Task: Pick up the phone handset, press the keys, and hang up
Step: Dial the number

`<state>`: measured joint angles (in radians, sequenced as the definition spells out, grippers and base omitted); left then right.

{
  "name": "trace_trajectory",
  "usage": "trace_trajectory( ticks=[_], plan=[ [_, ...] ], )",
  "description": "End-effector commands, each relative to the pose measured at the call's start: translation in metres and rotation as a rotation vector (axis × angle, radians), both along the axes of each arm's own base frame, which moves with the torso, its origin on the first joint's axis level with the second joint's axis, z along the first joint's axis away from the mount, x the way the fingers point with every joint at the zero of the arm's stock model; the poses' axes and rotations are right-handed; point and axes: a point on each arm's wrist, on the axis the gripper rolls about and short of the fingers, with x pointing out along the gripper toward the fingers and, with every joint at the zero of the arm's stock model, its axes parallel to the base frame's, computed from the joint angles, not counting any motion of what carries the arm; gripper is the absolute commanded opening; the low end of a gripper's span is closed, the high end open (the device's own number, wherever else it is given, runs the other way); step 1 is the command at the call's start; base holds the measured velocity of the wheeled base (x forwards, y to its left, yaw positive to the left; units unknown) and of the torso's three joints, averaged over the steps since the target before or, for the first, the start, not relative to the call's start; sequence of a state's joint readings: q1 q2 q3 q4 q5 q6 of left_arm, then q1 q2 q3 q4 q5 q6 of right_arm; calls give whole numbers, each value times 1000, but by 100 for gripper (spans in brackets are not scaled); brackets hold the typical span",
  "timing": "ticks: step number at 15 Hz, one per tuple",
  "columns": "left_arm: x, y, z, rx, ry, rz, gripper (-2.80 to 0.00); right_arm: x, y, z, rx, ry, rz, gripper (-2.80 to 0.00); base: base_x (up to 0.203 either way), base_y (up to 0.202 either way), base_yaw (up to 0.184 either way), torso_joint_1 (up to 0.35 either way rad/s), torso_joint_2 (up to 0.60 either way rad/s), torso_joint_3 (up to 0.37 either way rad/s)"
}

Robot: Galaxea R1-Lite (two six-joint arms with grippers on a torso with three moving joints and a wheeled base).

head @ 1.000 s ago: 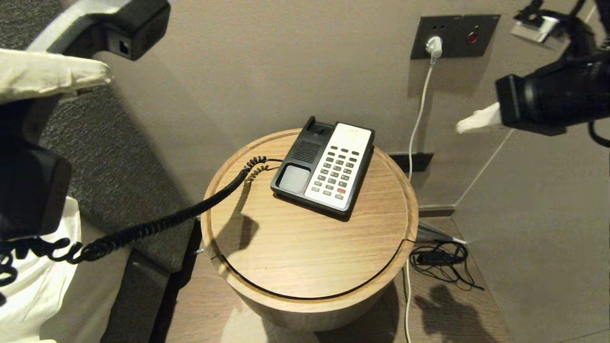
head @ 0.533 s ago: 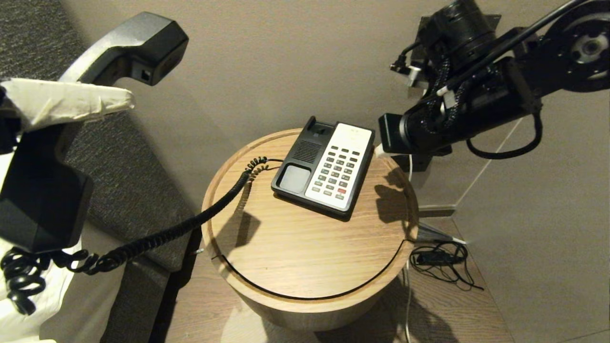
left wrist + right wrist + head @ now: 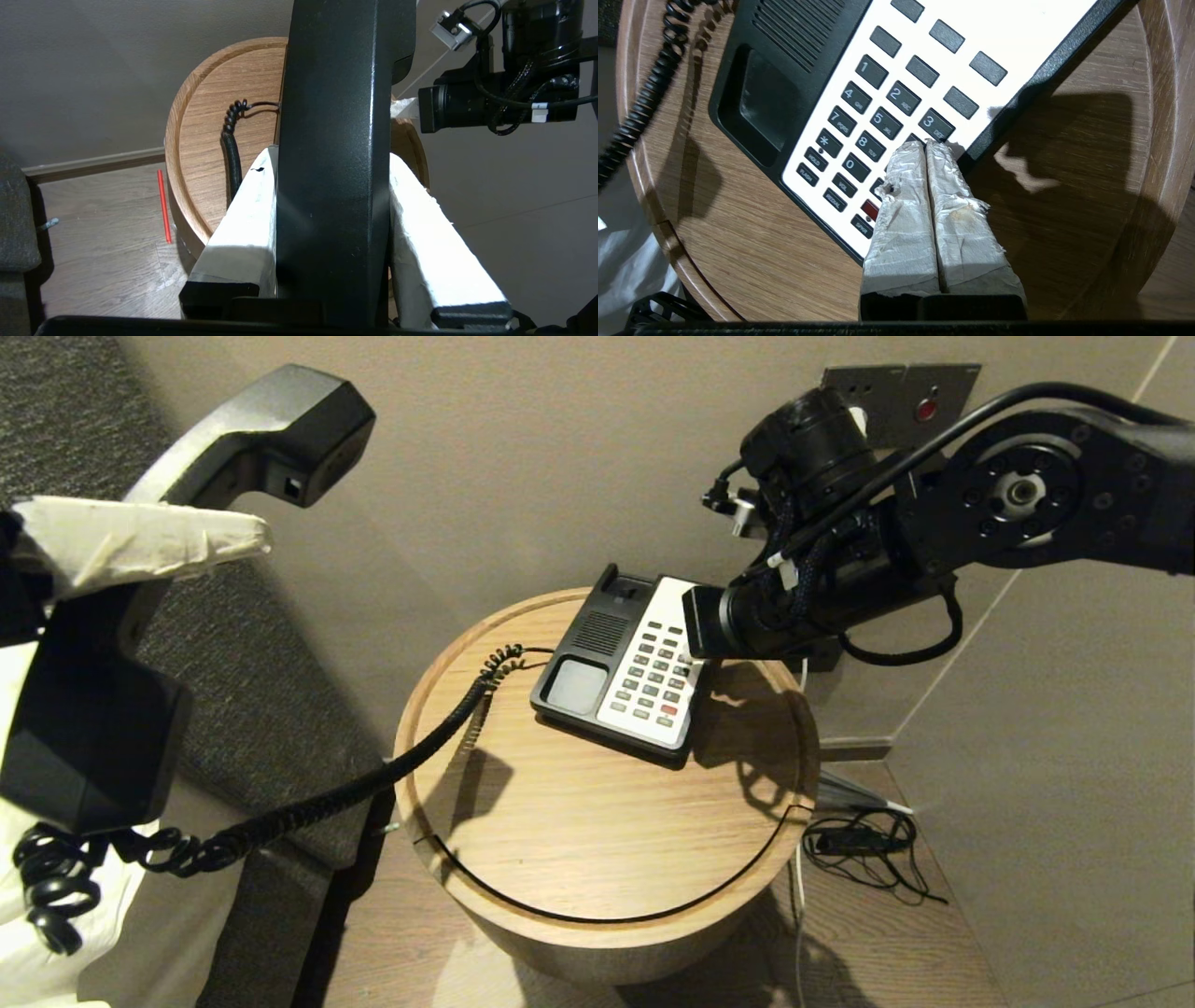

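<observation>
Jaws first: the right gripper (image 3: 926,144) has its two tape-wrapped fingers pressed flat together into a single blunt tip, holding nothing, while the left gripper (image 3: 332,205) is clamped on the black handset (image 3: 140,616), one white padded finger against each side of the grip.

The largest thing in view is a round wooden side table (image 3: 560,859) with a raised rim, standing against a beige wall. On its far half sits the phone base (image 3: 635,663), angled, with an empty black cradle on one side and a white keypad panel (image 3: 896,107) on the other. A coiled black cord (image 3: 373,779) runs from the base off the table edge to the handset, which the left arm holds up and well clear of the table, out to the robot's left.

The right arm reaches in over the table from the right. Its closed tip sits at the keypad's right-hand column, just below the 3 key (image 3: 936,123), over where the 6 key would be; whether it is already pressing cannot be told.

To do this step well, the tip should probably come straight down on one key only, since it looks wider than a single key and could catch a neighbour. A light, short push seems wise, because the base rests loose on the table and may slide. The left arm would best hold steady so the cord does not tug the base
</observation>
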<state>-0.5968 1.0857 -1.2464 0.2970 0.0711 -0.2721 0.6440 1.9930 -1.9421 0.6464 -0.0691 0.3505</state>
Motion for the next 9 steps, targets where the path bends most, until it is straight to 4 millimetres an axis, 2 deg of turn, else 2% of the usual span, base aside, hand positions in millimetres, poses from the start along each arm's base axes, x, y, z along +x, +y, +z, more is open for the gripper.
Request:
trace_trajectory(
  ticks=[1,4,9],
  plan=[
    [0,0,-1,1,5,1,-280,2,2,-1,5,-5,-2,-280,0,0,0,0,0,0],
    [0,0,-2,1,8,5,-280,8,6,-1,33,-54,-2,-280,0,0,0,0,0,0],
    [-1,1,-3,1,10,-3,-280,10,4,-4,10,-42,-16,-280,0,0,0,0,0,0]
  ],
)
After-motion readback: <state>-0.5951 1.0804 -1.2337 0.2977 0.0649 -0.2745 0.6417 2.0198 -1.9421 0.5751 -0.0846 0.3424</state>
